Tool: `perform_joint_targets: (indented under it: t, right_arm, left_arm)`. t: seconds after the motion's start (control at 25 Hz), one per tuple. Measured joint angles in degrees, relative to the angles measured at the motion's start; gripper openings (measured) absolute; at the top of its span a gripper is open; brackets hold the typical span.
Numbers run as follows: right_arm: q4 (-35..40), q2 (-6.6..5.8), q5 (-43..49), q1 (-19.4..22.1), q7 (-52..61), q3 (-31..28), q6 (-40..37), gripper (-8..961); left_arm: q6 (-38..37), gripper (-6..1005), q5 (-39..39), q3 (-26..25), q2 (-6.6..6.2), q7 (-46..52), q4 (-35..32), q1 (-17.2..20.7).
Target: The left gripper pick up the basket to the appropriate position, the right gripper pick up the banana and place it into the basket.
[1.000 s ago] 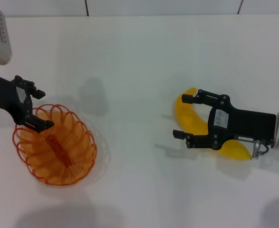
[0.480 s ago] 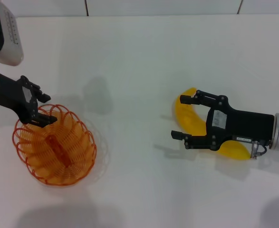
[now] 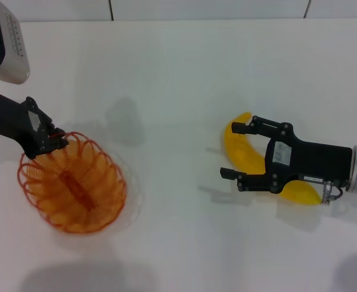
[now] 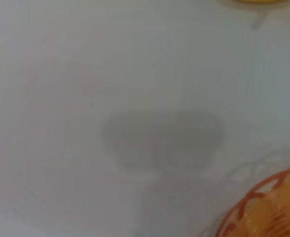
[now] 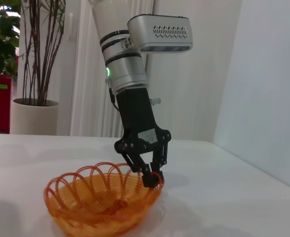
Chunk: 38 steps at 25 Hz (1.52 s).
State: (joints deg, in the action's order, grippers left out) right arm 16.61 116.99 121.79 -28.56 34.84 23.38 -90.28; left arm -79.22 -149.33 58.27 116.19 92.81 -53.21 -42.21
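The orange wire basket (image 3: pixel 75 188) sits at the left of the white table. My left gripper (image 3: pixel 49 143) is shut on its far rim. The right wrist view shows those fingers (image 5: pixel 152 178) pinching the looped rim of the basket (image 5: pixel 98 207). The yellow banana (image 3: pixel 242 153) lies on the table at the right. My right gripper (image 3: pixel 232 151) is open, with one finger on each side of the banana's upper half. Its body hides the banana's middle. The left wrist view shows only part of the basket and the banana's edge.
The white table (image 3: pixel 178 79) ends at a wall at the back. In the right wrist view a potted plant (image 5: pixel 33 59) stands beyond the table's far side.
My left gripper has closed from open onto the basket's rim, and the basket has shifted slightly to the right. The right gripper and banana have not moved.
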Motion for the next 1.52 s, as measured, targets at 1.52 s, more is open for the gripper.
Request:
perform_joint_targets:
  t: [1.52]
  right_arm:
    - [0.0,-0.08,-0.02,0.52,-0.13,-0.14,0.26,793]
  left_arm:
    - [-10.83,65,12.53,-7.99,-0.04,15.91,-5.2,1.92]
